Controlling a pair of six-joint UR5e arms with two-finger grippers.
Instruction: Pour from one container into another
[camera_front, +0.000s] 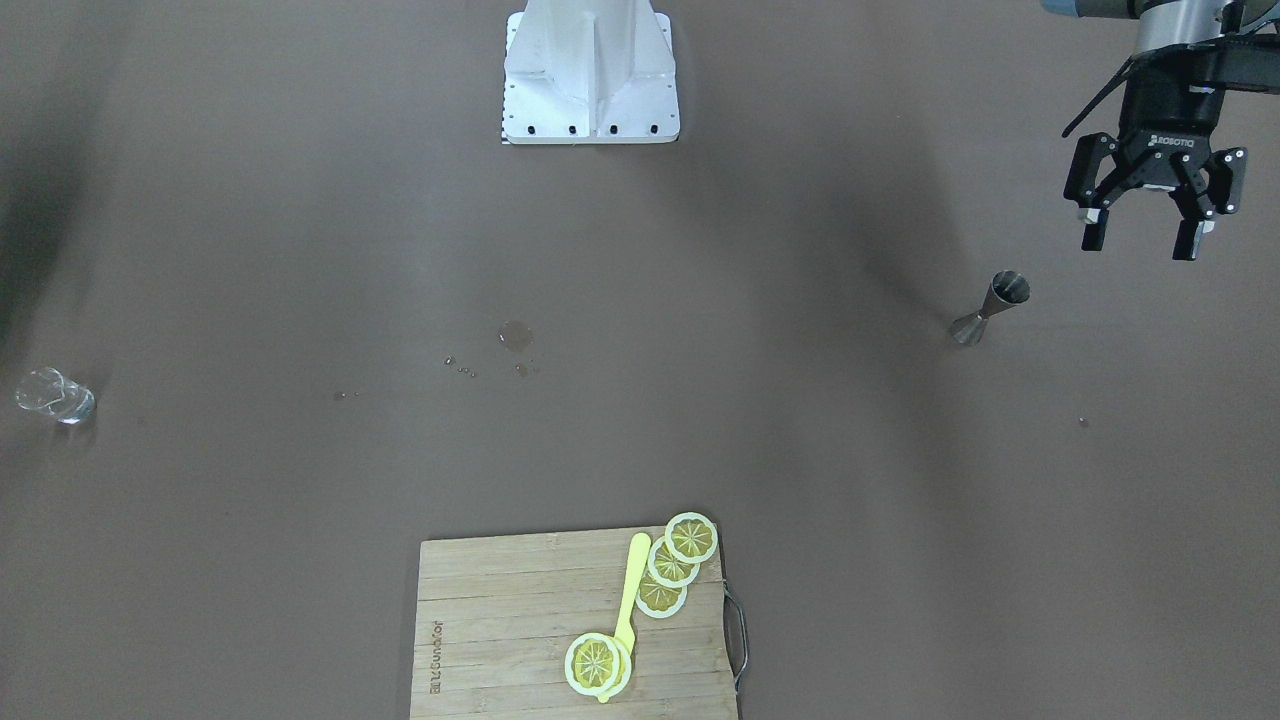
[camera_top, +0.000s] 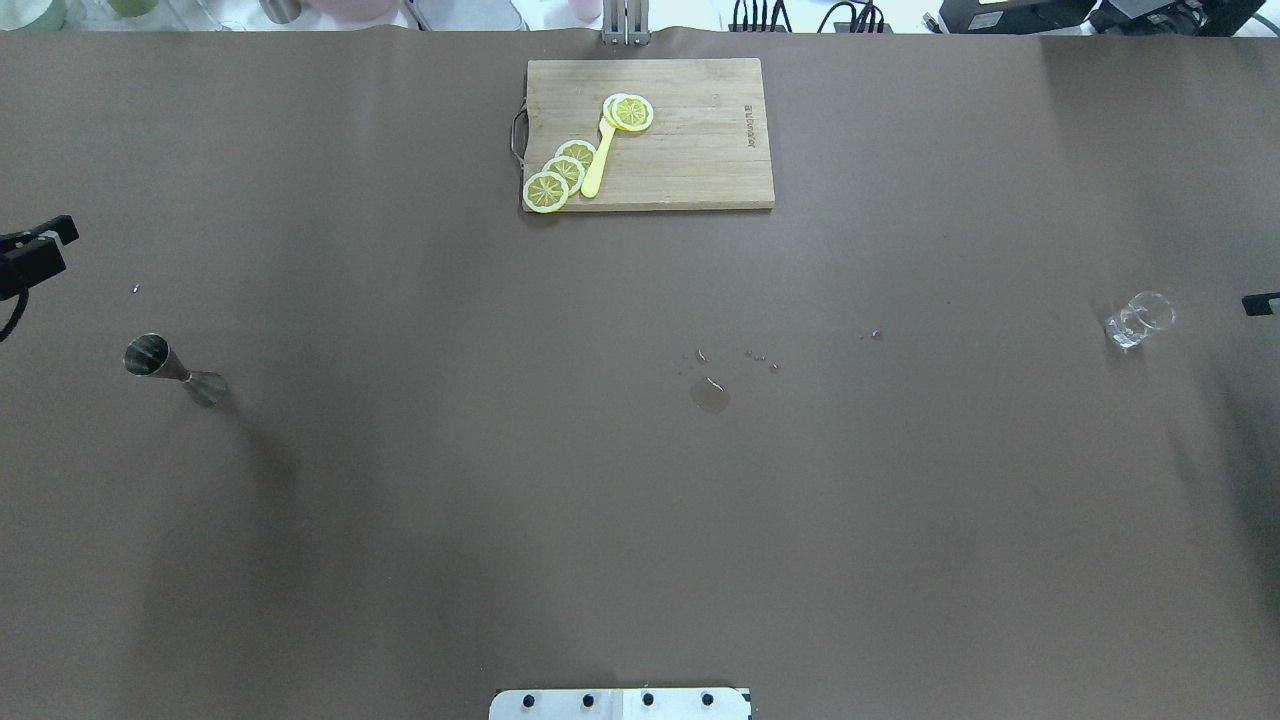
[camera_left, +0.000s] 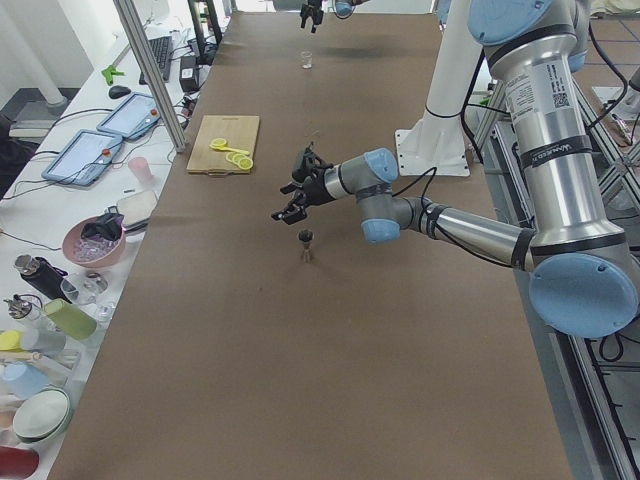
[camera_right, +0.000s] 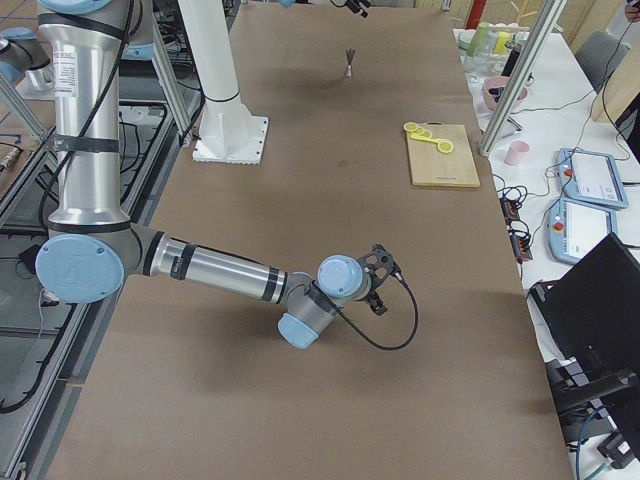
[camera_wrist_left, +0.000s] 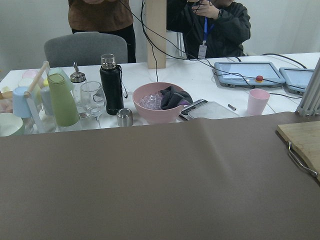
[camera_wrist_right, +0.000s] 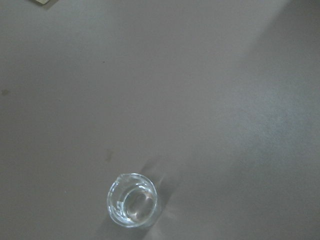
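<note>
Reaching step judged in hand: left claw (camera_front: 1140, 243), wide and empty, hangs near upright jigger (camera_front: 990, 309), next likely needing its waist gripped; right claw (camera_right: 380, 285), also open and empty, near cup (camera_front: 55, 396).

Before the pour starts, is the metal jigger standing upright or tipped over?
Upright: the jigger stands on one cone, its other mouth facing up.

Robotics lab, teach pendants (camera_wrist_left: 245, 73), aluminium frame post (camera_left: 150, 70), lanyard-wearing operator (camera_wrist_left: 215, 22)

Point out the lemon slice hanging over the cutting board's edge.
The end slice of the overlapping row of three, at the cutting board corner toward the robot; the other slices lie wholly on the wood.
</note>
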